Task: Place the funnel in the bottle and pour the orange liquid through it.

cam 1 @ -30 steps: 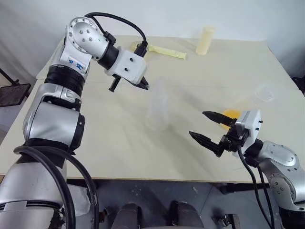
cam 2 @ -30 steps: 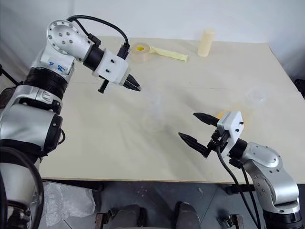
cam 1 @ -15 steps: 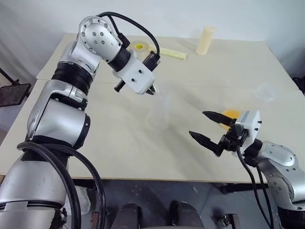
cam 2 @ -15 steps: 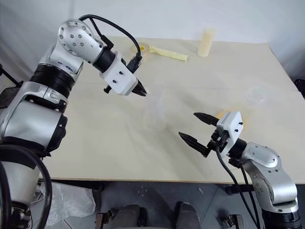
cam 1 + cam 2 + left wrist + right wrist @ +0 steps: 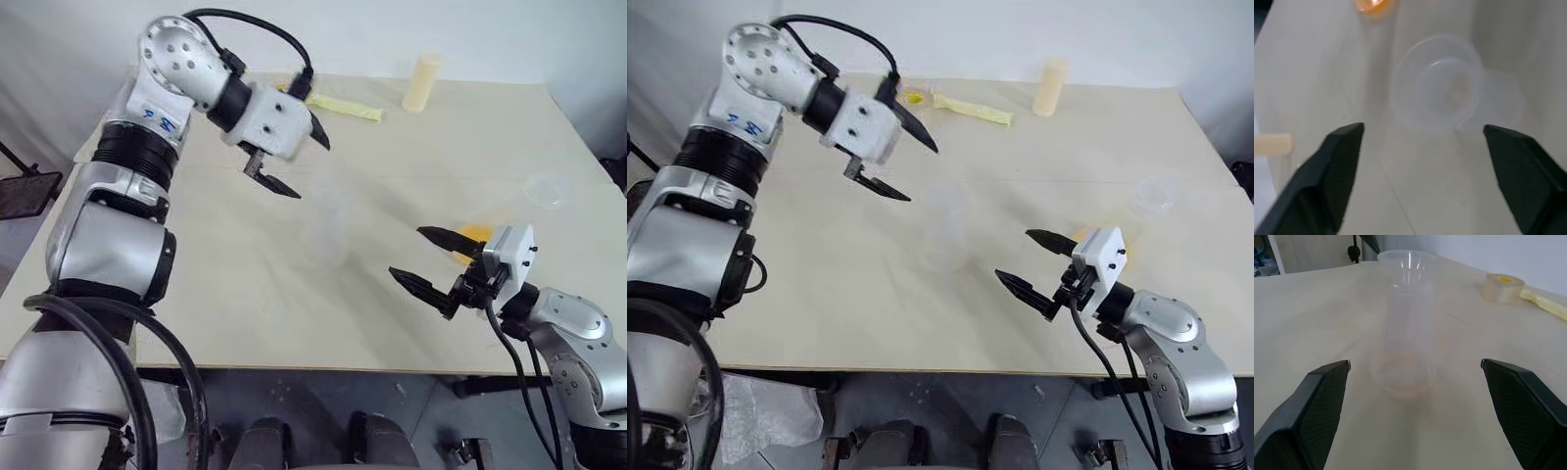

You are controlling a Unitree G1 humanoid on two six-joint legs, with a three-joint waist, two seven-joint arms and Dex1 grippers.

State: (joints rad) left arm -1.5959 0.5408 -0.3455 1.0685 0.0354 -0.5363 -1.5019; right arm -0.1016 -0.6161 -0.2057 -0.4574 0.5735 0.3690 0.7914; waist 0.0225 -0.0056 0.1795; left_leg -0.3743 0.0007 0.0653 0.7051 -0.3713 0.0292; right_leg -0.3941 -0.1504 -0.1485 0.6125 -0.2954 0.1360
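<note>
A: Whereabouts of small clear plastic funnel (image 5: 1407, 259)?

B: Seated in the neck of the transparent flask-shaped plastic bottle (image 5: 1404, 333), flared rim up. Seen from above in the left wrist view as a ring within a ring. Judged: first step done.

A: Bottle position and axis?

B: Mid-table on the pale tabletop (image 5: 245, 294), upright, long axis vertical, mouth skyward. Between the two arms.

A: State of left gripper (image 5: 312, 170)?

B: Black fingers spread wide, nothing between them. Above the bottle and off to its left, apart from the funnel rim, pointing down and rightward at it.

A: Right gripper (image 5: 406, 253)?

B: Also spread wide, empty. Low over the table, roughly level, pointing at the bottle, well short of it.

A: Small patch of translucent yellow-orange liquid (image 5: 476, 232)?

B: On the right side of the table, just behind the right gripper's farther finger. Vessel outline too faint to call. Well apart from the left gripper, with the bottle in between.

A: Arm for the pour, then?

B: Right, as a judgement: far nearer the liquid. Needs to turn from the bottle toward the liquid, take the vessel, then carry it leftward over the funnel mouth. Risk: nudging the light bottle off vertical.
</note>
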